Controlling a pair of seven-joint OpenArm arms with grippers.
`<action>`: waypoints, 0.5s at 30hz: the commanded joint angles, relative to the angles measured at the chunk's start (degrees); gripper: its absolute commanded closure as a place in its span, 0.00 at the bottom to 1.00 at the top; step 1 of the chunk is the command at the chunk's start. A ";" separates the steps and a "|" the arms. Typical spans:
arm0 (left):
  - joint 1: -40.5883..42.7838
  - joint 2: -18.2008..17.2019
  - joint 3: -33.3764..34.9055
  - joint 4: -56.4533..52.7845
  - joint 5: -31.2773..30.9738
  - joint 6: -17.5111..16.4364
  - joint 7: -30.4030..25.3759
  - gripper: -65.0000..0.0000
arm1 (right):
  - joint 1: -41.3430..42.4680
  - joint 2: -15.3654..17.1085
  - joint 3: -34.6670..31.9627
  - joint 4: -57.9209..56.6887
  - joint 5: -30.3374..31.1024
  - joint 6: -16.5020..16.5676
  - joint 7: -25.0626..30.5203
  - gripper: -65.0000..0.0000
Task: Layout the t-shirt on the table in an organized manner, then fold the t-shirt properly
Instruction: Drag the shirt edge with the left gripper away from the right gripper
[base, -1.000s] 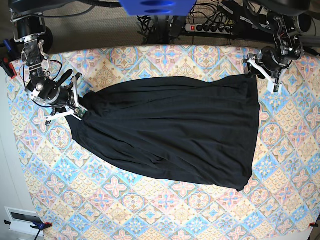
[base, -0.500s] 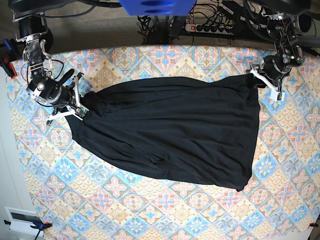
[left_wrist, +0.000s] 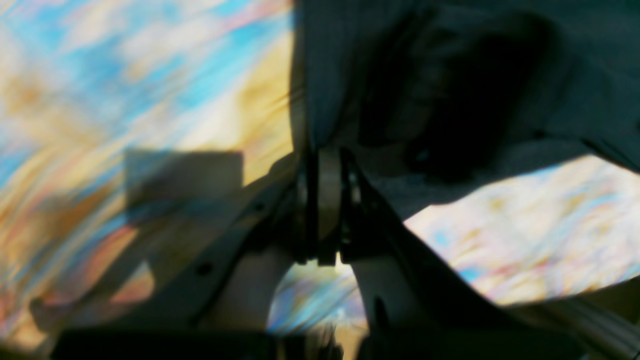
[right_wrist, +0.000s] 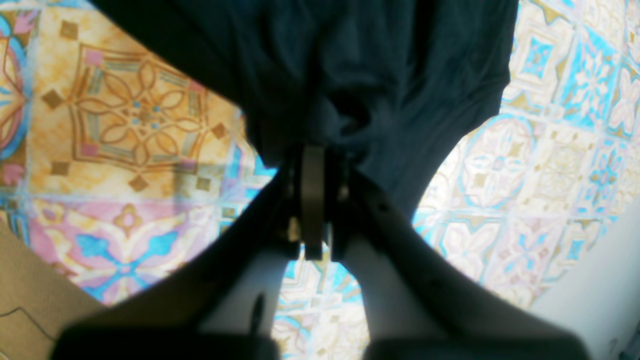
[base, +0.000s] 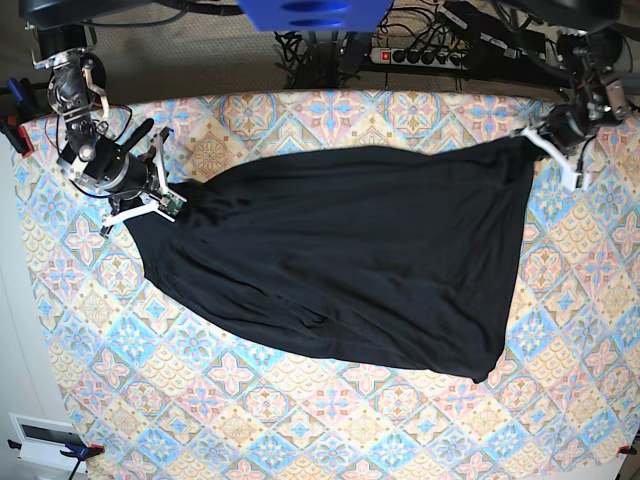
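The counter (base: 330, 430) has a bright tile pattern, and the black t-shirt (base: 350, 260) lies spread across its middle. The left end effector (base: 548, 145) pinches one corner tight, and the right end effector (base: 165, 195) pinches the other end.

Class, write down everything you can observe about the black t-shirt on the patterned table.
The t-shirt is plain black, thin soft fabric with no print. It lies spread across the table, wrinkled and skewed. The left gripper pinches its far corner; the right gripper pinches bunched cloth at the opposite end.
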 joint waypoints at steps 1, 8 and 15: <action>-0.54 -1.89 -0.31 0.82 -0.68 0.16 -0.51 1.00 | -1.02 0.89 0.50 1.43 0.18 0.11 0.88 1.00; 0.52 -5.93 -2.42 0.82 -1.12 0.16 -0.60 1.00 | -5.59 1.06 0.59 3.54 0.10 0.11 1.05 1.00; 0.52 -9.36 -2.51 0.74 -0.59 0.16 -0.69 1.00 | -10.87 1.42 0.67 5.39 0.01 0.11 1.23 1.00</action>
